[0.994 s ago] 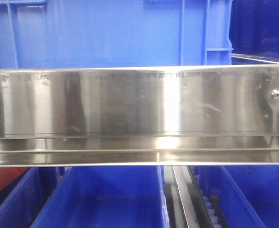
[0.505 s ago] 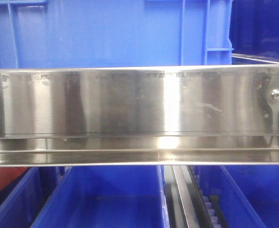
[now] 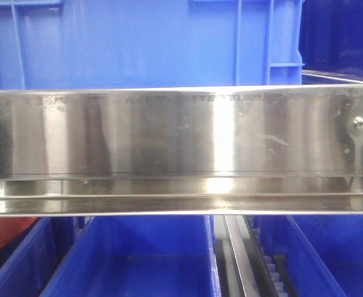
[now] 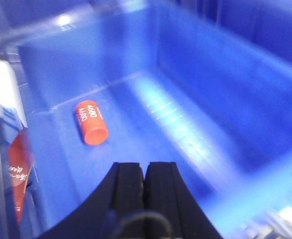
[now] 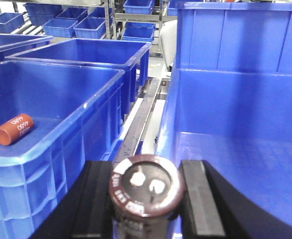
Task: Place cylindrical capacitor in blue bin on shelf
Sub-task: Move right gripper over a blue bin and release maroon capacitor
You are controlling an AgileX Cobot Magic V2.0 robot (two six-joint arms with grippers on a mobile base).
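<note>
- Shelf (image 3: 181, 133): unchanged over the last second; no advance is indicated.
- Capacitor (image 5: 146, 191): clamped by right gripper (image 5: 148, 199), held at bin (image 5: 265, 114) near rim, unreleased.
- Left gripper (image 4: 145, 184): jaws pressed together, empty.

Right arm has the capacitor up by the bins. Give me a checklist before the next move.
1. Grip: right gripper shut on the cylindrical capacitor: ok.
2. Target: blue bin ahead to the right, its visible floor bare: ok.
3. Capacitor past that bin's rim: cannot tell.
4. Wrong-bin risk: neighbouring bin holding an orange cylinder sits close on the left: not ok.
5. Left gripper shut, holding nothing: ok.
6. Clearance to shelf rail: cannot tell.
</note>
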